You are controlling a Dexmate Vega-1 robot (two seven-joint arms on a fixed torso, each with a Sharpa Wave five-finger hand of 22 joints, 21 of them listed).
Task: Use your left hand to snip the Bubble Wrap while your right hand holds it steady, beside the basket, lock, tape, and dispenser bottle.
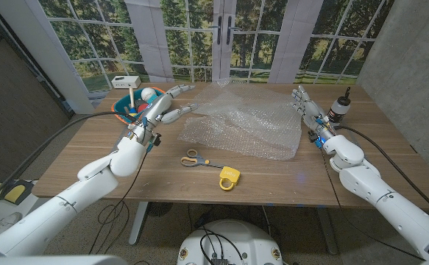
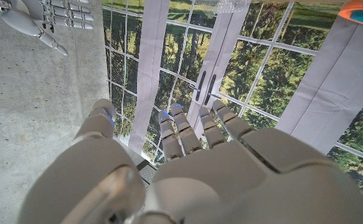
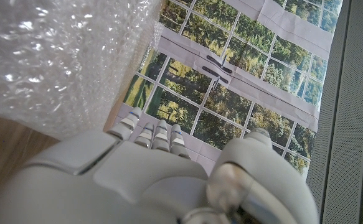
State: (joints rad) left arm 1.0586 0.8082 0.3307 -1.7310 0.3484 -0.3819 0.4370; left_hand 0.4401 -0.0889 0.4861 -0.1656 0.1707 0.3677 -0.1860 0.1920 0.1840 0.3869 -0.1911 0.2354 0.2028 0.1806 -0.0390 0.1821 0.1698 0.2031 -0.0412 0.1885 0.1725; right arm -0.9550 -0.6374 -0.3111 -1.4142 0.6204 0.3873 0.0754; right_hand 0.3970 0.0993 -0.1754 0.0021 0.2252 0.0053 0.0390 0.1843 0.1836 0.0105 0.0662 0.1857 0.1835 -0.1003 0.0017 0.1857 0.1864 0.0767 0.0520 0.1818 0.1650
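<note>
A clear sheet of Bubble Wrap (image 1: 245,126) lies crumpled across the middle of the table, and it also appears in the right wrist view (image 3: 50,56). Scissors (image 1: 193,160) with orange-and-blue handles lie on the wood just in front of the sheet's near left corner. My left hand (image 1: 167,107) hovers by the sheet's left edge with its fingers spread and nothing in it; they reach out bare in the left wrist view (image 2: 187,162). My right hand (image 1: 307,111) stands at the sheet's right edge, fingers straight and apart, holding nothing (image 3: 156,174).
A yellow lock (image 1: 229,177) lies near the front edge, right of the scissors. A blue basket (image 1: 123,108) with an orange rim sits at the back left behind my left hand. A dispenser bottle (image 1: 340,107) stands at the back right. A white box (image 1: 126,81) sits beyond the basket.
</note>
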